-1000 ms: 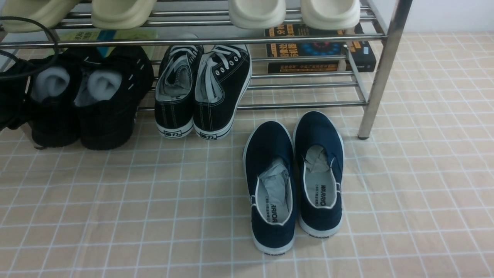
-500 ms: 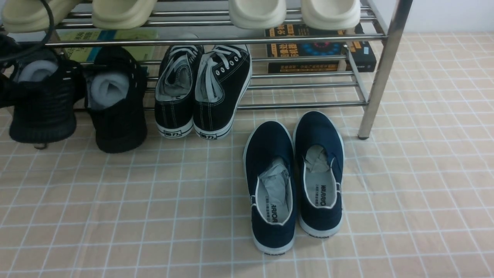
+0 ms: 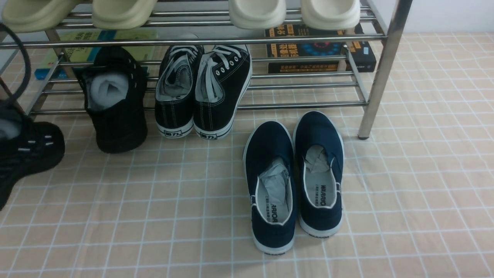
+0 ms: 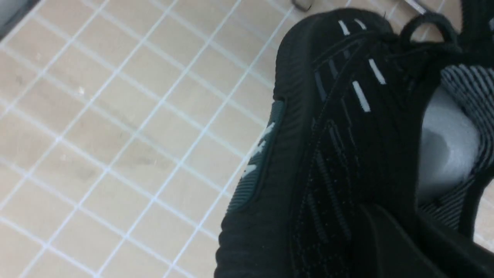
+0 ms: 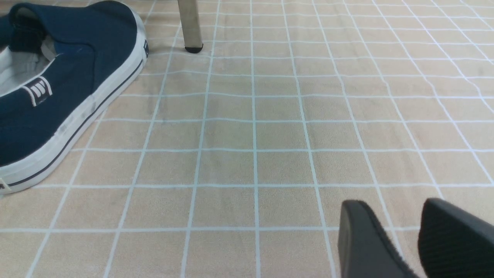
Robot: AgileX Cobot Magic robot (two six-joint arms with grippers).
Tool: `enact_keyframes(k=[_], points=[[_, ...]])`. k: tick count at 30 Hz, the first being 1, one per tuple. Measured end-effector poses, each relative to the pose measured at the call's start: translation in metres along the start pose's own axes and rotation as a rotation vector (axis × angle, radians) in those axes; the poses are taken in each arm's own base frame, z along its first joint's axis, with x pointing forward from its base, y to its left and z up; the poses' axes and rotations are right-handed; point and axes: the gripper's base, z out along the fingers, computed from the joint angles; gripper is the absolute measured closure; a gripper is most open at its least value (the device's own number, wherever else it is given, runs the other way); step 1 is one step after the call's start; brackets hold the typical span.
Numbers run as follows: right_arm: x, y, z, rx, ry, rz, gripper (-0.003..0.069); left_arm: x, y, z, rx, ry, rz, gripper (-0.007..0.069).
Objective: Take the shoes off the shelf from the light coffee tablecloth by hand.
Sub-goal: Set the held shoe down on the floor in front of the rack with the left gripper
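Note:
One black knit shoe [image 3: 32, 148] with white dash marks hangs at the far left, off the shelf [image 3: 308, 104] and over the light coffee tablecloth [image 3: 154, 200]. My left gripper [image 4: 417, 235] is shut on the collar of that shoe [image 4: 332, 146], beside its white stuffing. In the front view the gripper itself is hidden past the left edge. The other black knit shoe [image 3: 115, 108] rests on the shelf's lower bars, heel towards me. My right gripper [image 5: 401, 224] stands open low over the tablecloth [image 5: 251, 135] with nothing between its fingers.
Black canvas lace-ups [image 3: 204, 92] lean on the lower bars. Navy slip-ons [image 3: 293, 177] lie on the cloth in front of the shelf; one navy slip-on [image 5: 58, 88] shows in the right wrist view. Cream slippers [image 3: 254, 11] sit on the top tier, with books [image 3: 316, 50] behind. The shelf's right leg [image 3: 382, 73] stands on the cloth.
The left black knit shoe has come off the lower bars, carried up, left and towards me. Its partner shifted slightly. The right gripper has not moved.

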Motion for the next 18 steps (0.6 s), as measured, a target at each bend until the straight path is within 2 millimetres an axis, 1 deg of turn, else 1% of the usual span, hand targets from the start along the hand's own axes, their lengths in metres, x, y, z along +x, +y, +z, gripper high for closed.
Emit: enact_keyframes(k=[3, 4, 7, 13, 18], points=[[0.000, 0.000, 0.000, 0.000, 0.000, 0.000, 0.0420, 0.015, 0.006, 0.005, 0.001, -0.007, -0.029, 0.0595], [0.000, 0.000, 0.000, 0.000, 0.000, 0.000, 0.0420, 0.024, 0.010, 0.010, 0.003, -0.017, -0.049, 0.0595], [0.000, 0.000, 0.000, 0.000, 0.000, 0.000, 0.0420, 0.038, 0.016, 0.024, 0.011, -0.049, -0.063, 0.0595], [0.000, 0.000, 0.000, 0.000, 0.000, 0.000, 0.0420, 0.047, 0.022, 0.042, 0.028, -0.115, -0.066, 0.0595], [0.000, 0.000, 0.000, 0.000, 0.000, 0.000, 0.0420, 0.062, 0.028, 0.057, 0.034, -0.148, -0.069, 0.0593]])
